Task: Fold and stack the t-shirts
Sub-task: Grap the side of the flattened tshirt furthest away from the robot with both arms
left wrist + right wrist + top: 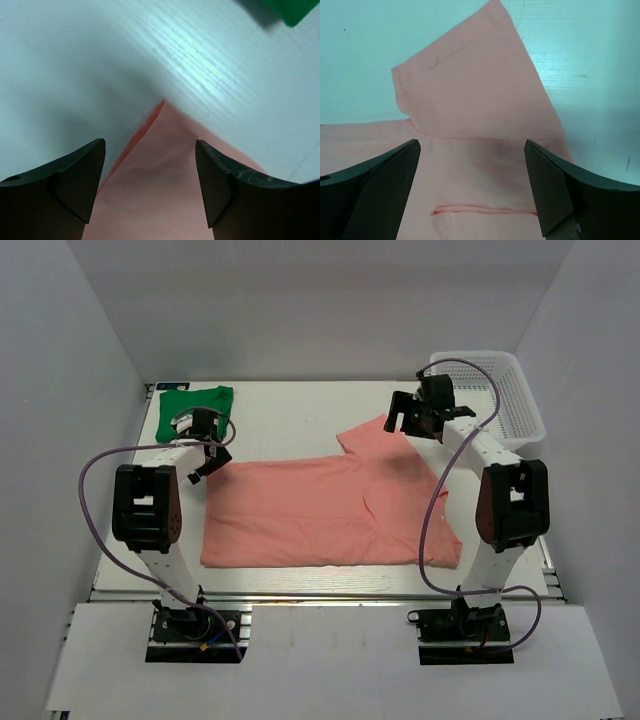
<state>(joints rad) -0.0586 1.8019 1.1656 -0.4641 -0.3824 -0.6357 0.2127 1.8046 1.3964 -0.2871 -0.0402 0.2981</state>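
Top view: judging the step in hand as taking hold of the far edge of the salmon-pink t-shirt (330, 515), lying flat and sideways across the middle of the frame on the table (300, 400), with one sleeve poking toward the upper right. Finding the left gripper (212, 462) over the shirt's upper-left corner and the right gripper (400, 418) over that sleeve, both with jaws parted and gripping nothing. Noting the green t-shirt (200, 398) sitting as a small rectangle in the upper left, and the white basket (520, 390) in the upper right

Left wrist view: looking between the spread jaws of the left gripper (150, 145) at the pink corner (165, 190) coming to a point at mid-frame, a darker red edge running down its left side, and a scrap of green (295, 10) at the upper right. Probably needing to be lowering straight, catching the very tip and every layer of it

Right wrist view: framing the pale, smooth sleeve (470, 85) in the upper middle between the wide-open jaws of the right gripper (472, 145), a red seam (485, 209) crossing low. Likely calling for pinching near the sleeve's outer hem, lifting level with the other side, avoiding dragging the body cloth
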